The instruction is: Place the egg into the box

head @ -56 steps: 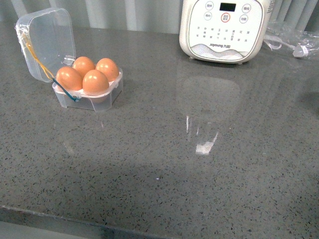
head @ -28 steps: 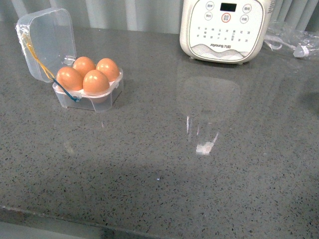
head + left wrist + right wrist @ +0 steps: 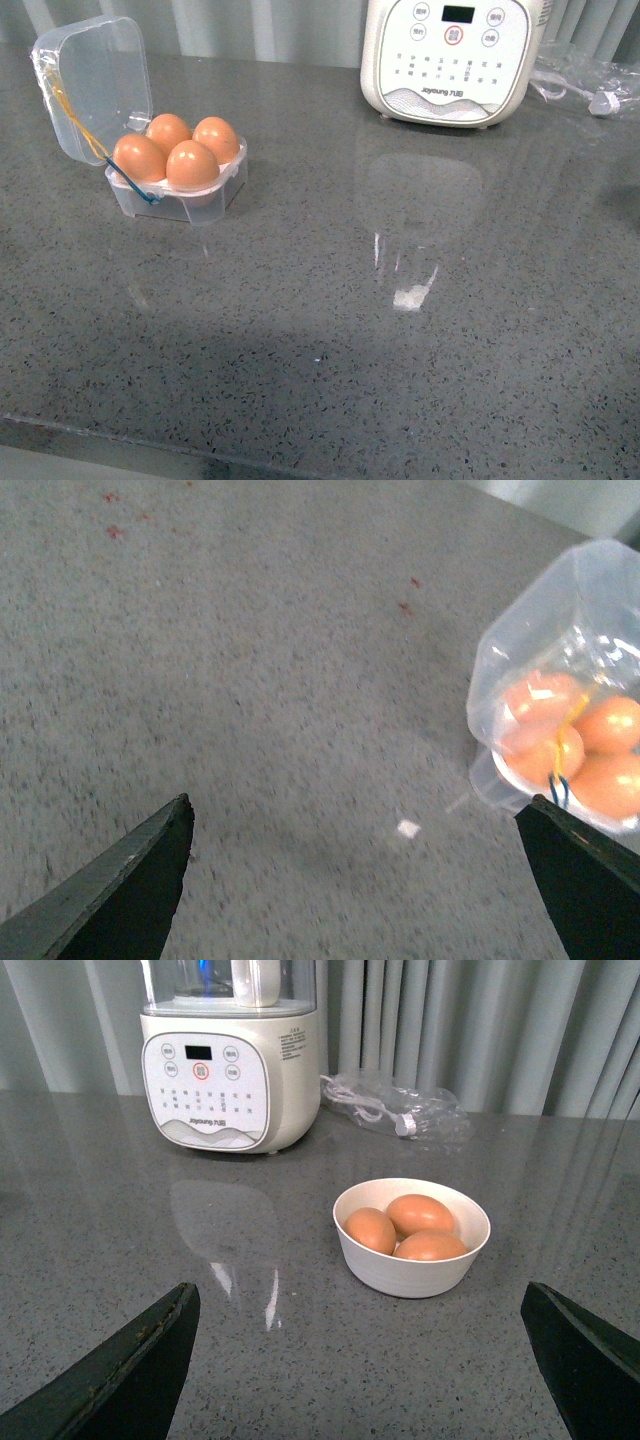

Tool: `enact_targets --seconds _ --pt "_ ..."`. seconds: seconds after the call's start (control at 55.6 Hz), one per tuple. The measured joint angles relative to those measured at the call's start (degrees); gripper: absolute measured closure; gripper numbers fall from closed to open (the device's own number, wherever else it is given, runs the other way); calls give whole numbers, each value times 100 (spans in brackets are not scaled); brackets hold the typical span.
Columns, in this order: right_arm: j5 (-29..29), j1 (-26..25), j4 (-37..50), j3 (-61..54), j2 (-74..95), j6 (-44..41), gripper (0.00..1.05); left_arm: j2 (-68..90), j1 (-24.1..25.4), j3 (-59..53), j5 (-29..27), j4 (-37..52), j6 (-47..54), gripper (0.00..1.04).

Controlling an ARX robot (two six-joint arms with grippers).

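Eggs fill all four cups of the open box on the counter, no telling them apart. Left tool and right tool gape wide, only dark tips showing.

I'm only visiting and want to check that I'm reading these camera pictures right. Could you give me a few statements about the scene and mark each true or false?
1. The clear box holds four eggs. True.
2. The box's lid is shut. False: it stands open, tilted back behind the eggs.
3. A white bowl holds three eggs. True.
4. The left gripper grips an egg. False: its jaws stand wide apart with nothing between them.
5. The white appliance touches the box. False: it stands well apart from it on the grey counter.
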Motion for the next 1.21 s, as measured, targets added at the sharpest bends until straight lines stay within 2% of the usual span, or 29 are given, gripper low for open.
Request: enact_targets --seconds 0.072,0.378,0.936,1.206 --pt "0 0 0 0 0 0 7 516 142 372 315 57 -9 7" --pt "0 0 0 0 0 0 7 1617 -44 1423 111 151 157 7" --pt "0 0 0 0 0 0 7 2503 -1045 1976 -476 175 350 7" --pt "0 0 0 0 0 0 7 2197 -2090 1784 -640 208 348 7"
